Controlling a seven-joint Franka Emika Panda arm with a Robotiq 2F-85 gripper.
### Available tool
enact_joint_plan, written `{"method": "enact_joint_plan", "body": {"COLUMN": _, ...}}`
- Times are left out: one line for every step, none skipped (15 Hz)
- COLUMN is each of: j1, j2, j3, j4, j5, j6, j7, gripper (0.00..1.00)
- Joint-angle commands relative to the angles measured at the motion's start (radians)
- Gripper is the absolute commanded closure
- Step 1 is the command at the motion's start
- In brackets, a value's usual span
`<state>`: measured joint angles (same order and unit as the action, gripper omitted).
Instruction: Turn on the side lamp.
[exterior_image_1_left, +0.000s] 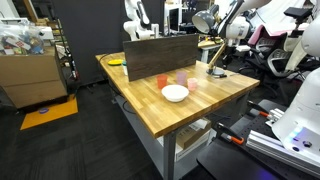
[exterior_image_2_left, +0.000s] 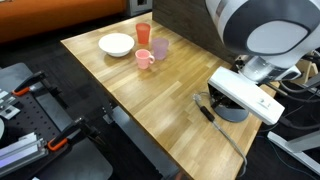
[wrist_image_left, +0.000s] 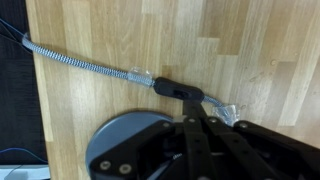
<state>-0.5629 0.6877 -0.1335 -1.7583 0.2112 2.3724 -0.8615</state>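
Note:
The side lamp stands at the far right of the wooden table, with its silver dome head (exterior_image_1_left: 203, 20), light-wood arm (exterior_image_1_left: 212, 50) and round dark base (exterior_image_1_left: 217, 72). The base also shows in an exterior view (exterior_image_2_left: 235, 113) and in the wrist view (wrist_image_left: 125, 150). A braided cord (wrist_image_left: 80, 63) runs over the tabletop to a black inline switch (wrist_image_left: 180, 88). My gripper (wrist_image_left: 188, 108) is shut, with its fingertips together right at the switch, just beside the base. It also shows in an exterior view (exterior_image_2_left: 212, 101). Whether the lamp is lit cannot be told.
A white bowl (exterior_image_1_left: 175, 93) (exterior_image_2_left: 116, 44) and three cups (exterior_image_2_left: 145, 59) stand mid-table. A dark upright board (exterior_image_1_left: 160, 48) lines the back. The table edge lies close to the base (exterior_image_2_left: 215, 140). Other robots and equipment surround the table.

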Motion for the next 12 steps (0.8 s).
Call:
{"method": "enact_joint_plan", "body": {"j1": -0.027, "j2": 0.035, "j3": 0.033, "j4": 0.049, "j5": 0.002, "j6": -0.047, "j7": -0.006, "gripper": 1.00}}
{"method": "enact_joint_plan", "body": {"j1": -0.027, "j2": 0.043, "j3": 0.035, "j4": 0.053, "j5": 0.002, "j6": -0.051, "j7": -0.006, "gripper": 1.00}}
{"method": "enact_joint_plan", "body": {"j1": -0.027, "j2": 0.050, "j3": 0.036, "j4": 0.059, "j5": -0.001, "j6": -0.057, "j7": -0.005, "gripper": 1.00}}
{"method": "enact_joint_plan", "body": {"j1": -0.030, "j2": 0.056, "j3": 0.037, "j4": 0.064, "j5": 0.001, "j6": -0.061, "j7": -0.004, "gripper": 1.00}}
{"method": "enact_joint_plan", "body": {"j1": -0.033, "j2": 0.062, "j3": 0.038, "j4": 0.070, "j5": 0.003, "j6": -0.063, "j7": -0.002, "gripper": 1.00}}
{"method": "enact_joint_plan", "body": {"j1": -0.036, "j2": 0.065, "j3": 0.037, "j4": 0.075, "j5": 0.002, "j6": -0.064, "j7": -0.002, "gripper": 1.00}}
{"method": "enact_joint_plan", "body": {"j1": -0.038, "j2": 0.069, "j3": 0.036, "j4": 0.080, "j5": 0.000, "j6": -0.066, "j7": -0.002, "gripper": 1.00}}
{"method": "enact_joint_plan", "body": {"j1": -0.042, "j2": 0.073, "j3": 0.036, "j4": 0.086, "j5": -0.001, "j6": -0.067, "j7": -0.001, "gripper": 1.00}}
{"method": "enact_joint_plan", "body": {"j1": -0.045, "j2": 0.074, "j3": 0.037, "j4": 0.089, "j5": -0.002, "j6": -0.068, "j7": -0.001, "gripper": 1.00}}
{"method": "enact_joint_plan", "body": {"j1": -0.047, "j2": 0.074, "j3": 0.038, "j4": 0.091, "j5": -0.003, "j6": -0.069, "j7": -0.001, "gripper": 1.00}}
{"method": "enact_joint_plan", "body": {"j1": -0.048, "j2": 0.075, "j3": 0.039, "j4": 0.092, "j5": -0.003, "j6": -0.072, "j7": -0.001, "gripper": 1.00}}
{"method": "enact_joint_plan", "body": {"j1": -0.049, "j2": 0.075, "j3": 0.040, "j4": 0.092, "j5": -0.002, "j6": -0.073, "j7": -0.002, "gripper": 1.00}}
